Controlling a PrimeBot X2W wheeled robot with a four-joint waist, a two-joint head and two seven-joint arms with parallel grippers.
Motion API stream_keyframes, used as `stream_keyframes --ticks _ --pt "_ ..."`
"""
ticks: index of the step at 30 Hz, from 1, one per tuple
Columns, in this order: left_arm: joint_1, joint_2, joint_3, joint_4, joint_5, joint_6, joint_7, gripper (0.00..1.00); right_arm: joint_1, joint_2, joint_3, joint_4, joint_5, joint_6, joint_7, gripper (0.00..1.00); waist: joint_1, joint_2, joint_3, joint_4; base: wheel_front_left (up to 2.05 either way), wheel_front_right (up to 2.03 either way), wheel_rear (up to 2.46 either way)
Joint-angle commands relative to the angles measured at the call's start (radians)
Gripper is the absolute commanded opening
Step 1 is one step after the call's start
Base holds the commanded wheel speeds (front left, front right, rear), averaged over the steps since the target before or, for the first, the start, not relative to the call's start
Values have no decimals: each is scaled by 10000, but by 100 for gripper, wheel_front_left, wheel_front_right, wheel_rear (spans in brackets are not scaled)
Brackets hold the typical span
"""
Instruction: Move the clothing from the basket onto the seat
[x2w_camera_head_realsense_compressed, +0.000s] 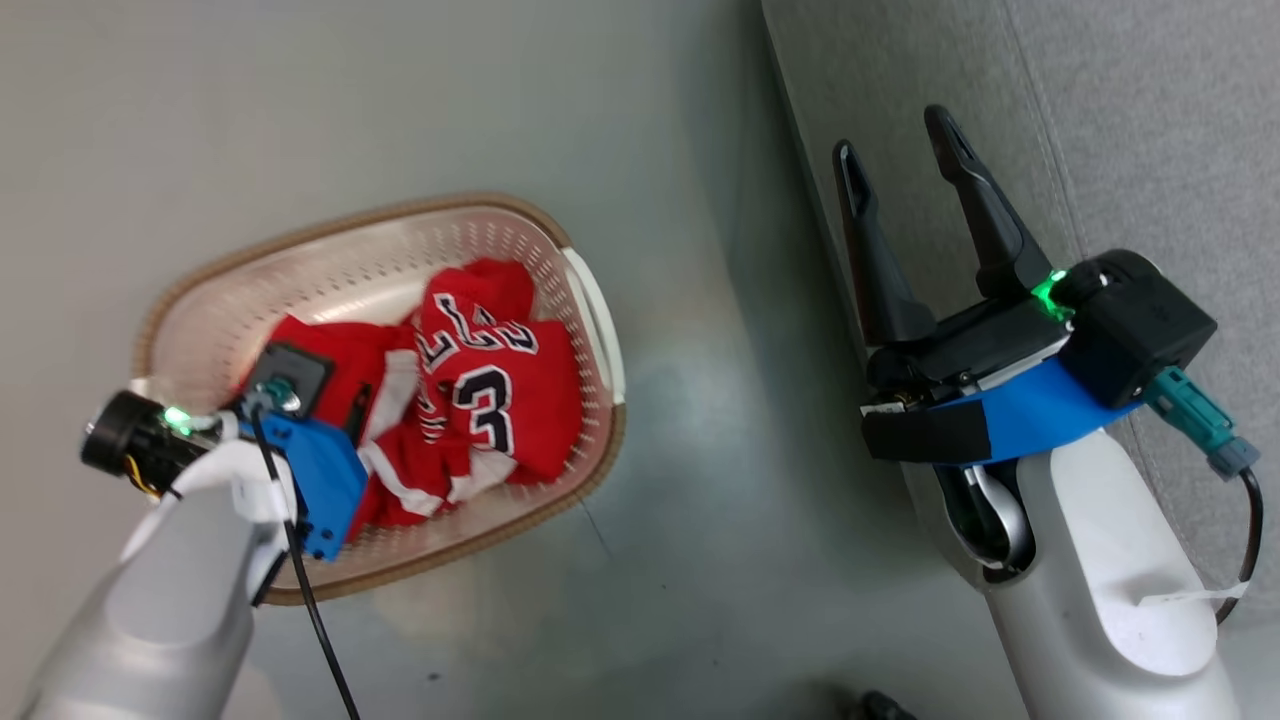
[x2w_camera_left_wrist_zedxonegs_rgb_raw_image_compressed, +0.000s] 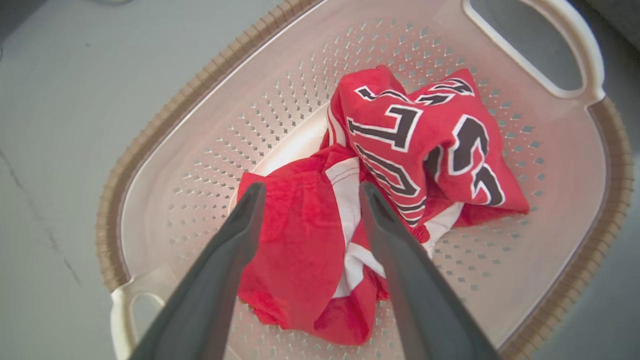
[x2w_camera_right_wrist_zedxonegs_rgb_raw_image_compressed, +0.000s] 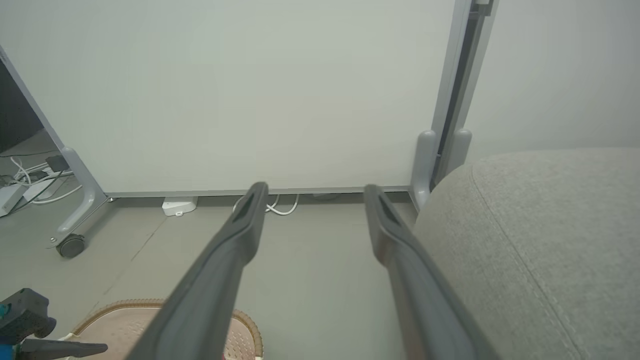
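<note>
**Left gripper fingers spread above red clothing in the basket**

Dark fingers of the left gripper (x2w_camera_left_wrist_zedxonegs_rgb_raw_image_compressed: 312, 190) rise closest to the lens in the left wrist view, spread apart with nothing clamped between them. They reach over the red fabric; whether they touch it cannot be told. The right gripper (x2w_camera_head_realsense_compressed: 893, 135) is likewise parted and empty, held up beside the front edge of the seat (x2w_camera_head_realsense_compressed: 1150, 150), well apart from the basket.

That grey upholstered seat, with a seam running along it, takes up the right side of the head view. On the grey floor (x2w_camera_head_realsense_compressed: 700, 450) to its left stands the cream perforated laundry basket (x2w_camera_head_realsense_compressed: 380, 215) with its brown woven-look rim and a white handle (x2w_camera_left_wrist_zedxonegs_rgb_raw_image_compressed: 575, 35) at each end.

Both pieces of the clothing (x2w_camera_head_realsense_compressed: 480, 390) lie crumpled inside the basket. The jersey (x2w_camera_left_wrist_zedxonegs_rgb_raw_image_compressed: 425, 135), with a black white-edged 3 and lettering, sits toward the far handle. The red piece with white stripes (x2w_camera_left_wrist_zedxonegs_rgb_raw_image_compressed: 300, 240) lies beside and partly under it, directly beneath the left gripper's fingers.
</note>
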Motion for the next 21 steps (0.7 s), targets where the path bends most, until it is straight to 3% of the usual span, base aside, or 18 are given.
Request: stream_keyframes --ticks 1,13,21 --pt "-407 179 -102 103 -114 -8 86 100 -285 -14 87 -56 136 4 -82 100 -2 0 1015 -680 0 0 0" --pt "-1551 1013 -951 906 143 -5 991 100 -951 -14 788 -270 1065 4 -196 100 -2 0 2564 -1449 0 0 0" --pt "-1867 1340 -1432 1147 715 457 1563 100 -929 -12 933 -447 1342 4 -199 100 -2 0 2909 -1626 0 0 0"
